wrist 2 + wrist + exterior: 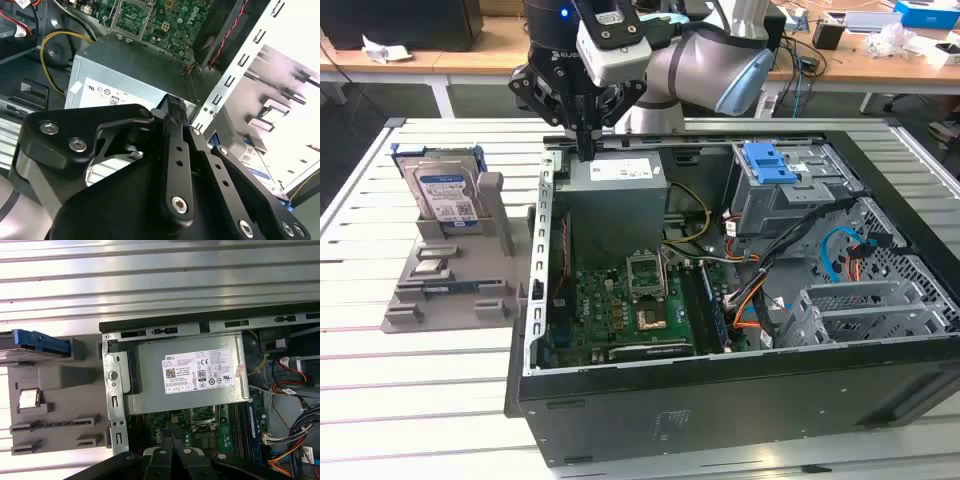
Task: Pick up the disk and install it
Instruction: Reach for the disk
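The disk (445, 195), a silver drive with a blue-and-white label and blue rails, stands on edge in a grey holder (450, 290) on the table, at the exterior view's left of the open computer case. Its blue rail (37, 342) shows in the first wrist view, and a bit of its label (252, 160) in the second wrist view. My gripper (585, 150) hangs over the case's back left corner, just above the grey power-supply box (615, 195). It is well apart from the disk. Its fingers (176, 107) are shut with nothing between them.
The open case (720, 400) holds a green motherboard (630, 310), loose cables and a grey drive cage with a blue latch (770, 162). The holder also carries a small chip (29, 399) and several slots. Desks with clutter stand behind the slatted table (420, 400).
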Controlling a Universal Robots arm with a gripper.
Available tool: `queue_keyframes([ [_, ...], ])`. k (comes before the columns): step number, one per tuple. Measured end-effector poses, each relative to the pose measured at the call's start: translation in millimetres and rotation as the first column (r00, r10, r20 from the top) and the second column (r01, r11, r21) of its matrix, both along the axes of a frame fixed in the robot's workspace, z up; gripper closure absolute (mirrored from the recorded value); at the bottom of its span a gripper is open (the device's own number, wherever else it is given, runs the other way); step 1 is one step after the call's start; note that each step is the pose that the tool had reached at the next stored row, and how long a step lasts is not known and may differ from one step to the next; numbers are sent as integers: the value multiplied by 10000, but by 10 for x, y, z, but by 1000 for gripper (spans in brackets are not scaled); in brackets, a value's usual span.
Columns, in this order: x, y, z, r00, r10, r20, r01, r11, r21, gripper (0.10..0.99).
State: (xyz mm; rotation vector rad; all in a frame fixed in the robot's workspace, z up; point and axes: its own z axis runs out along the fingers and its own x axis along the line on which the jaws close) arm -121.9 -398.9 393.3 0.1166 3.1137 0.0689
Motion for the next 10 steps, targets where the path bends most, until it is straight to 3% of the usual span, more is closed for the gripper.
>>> queue_keyframes([
  [4,-142,0,0,10000,1,0,-1,10000,0,980],
  [10,-269,0,0,10000,1,1,-1,10000,0,980],
])
